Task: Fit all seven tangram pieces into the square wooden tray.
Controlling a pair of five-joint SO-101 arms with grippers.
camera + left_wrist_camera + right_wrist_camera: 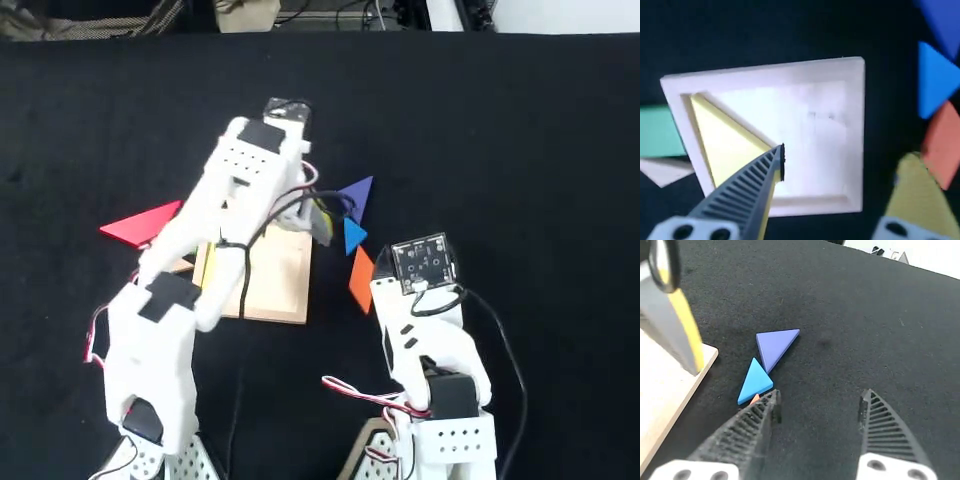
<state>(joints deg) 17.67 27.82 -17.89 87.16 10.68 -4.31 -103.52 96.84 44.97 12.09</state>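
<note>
- the left hand [846, 155] is seen spread wide above the wooden tray [765, 70], with nothing gripped.
- a yellow triangle [725, 140] is found lying inside the tray, tucked into one corner.
- the right hand [820, 395] is held partly open, empty, over the black surface [880, 315].
- near it, a light blue triangle [756, 382] and a purple triangle [775, 345] are laid close together.
- outside the tray, an orange piece [361, 280], a red triangle [145, 224] and a green piece [660, 132] are spotted.
</note>
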